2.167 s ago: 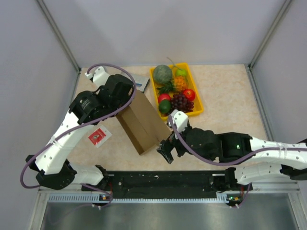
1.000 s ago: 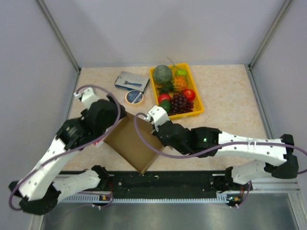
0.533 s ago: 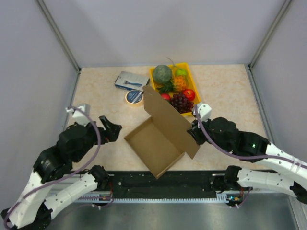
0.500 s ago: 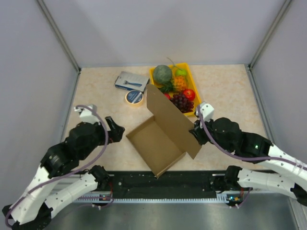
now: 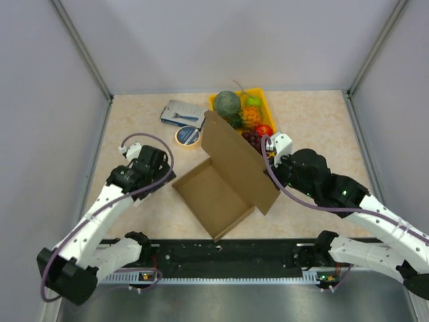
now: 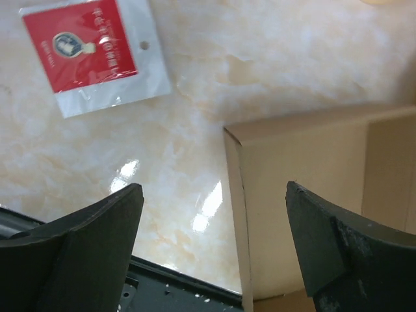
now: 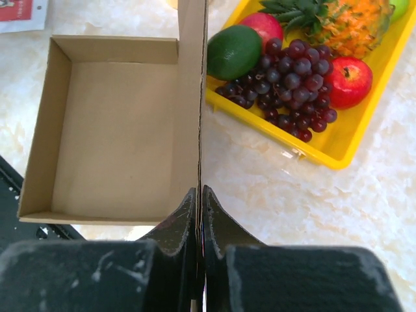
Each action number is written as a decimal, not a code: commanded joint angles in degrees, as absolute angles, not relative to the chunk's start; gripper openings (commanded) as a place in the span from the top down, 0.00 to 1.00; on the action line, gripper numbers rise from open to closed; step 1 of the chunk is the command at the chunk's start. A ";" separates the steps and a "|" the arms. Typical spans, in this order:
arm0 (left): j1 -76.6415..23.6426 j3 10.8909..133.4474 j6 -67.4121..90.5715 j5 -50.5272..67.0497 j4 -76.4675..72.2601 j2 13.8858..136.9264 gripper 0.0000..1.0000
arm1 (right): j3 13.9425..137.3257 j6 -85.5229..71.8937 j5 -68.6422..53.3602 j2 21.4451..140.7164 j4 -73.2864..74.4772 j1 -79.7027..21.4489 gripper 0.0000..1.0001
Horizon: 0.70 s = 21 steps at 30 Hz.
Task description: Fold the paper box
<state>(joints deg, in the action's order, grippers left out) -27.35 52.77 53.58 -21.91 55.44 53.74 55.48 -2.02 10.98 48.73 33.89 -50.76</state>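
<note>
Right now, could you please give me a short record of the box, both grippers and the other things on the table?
paper box: open tray lying flat, lid standing upright along its right side
right gripper: shut on the lid's edge
left gripper: open, above the box's left corner, holding nothing
fruit tray: just beyond the lid, full of fruit
blue-grey packet: far left of the box
tape roll: beside the packet
red sachet: left of the box

The left arm [image 5: 94,225] and the right arm [image 5: 382,218] have white shells dotted with small dark holes, bulky black joints, a purple cable [image 5: 145,136] looping along each, and matt black fingers [image 6: 78,247] that look faintly scuffed.
</note>
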 commanded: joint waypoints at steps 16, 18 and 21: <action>-8.09 66.62 64.25 -26.81 64.43 96.67 0.15 | 53.79 -2.99 -4.65 46.76 24.53 -49.39 1.00; -8.35 67.23 64.60 -25.76 64.16 98.43 0.17 | 53.09 -2.99 -5.27 46.41 24.17 -49.31 1.00; -8.44 68.11 64.86 -26.01 63.90 100.80 0.22 | 52.39 -2.64 -5.27 45.53 23.47 -49.31 1.00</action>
<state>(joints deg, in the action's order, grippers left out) -8.32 65.19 63.42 -24.69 62.61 98.96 52.88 -2.17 -3.07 47.46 28.25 -49.80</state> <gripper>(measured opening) 0.802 0.008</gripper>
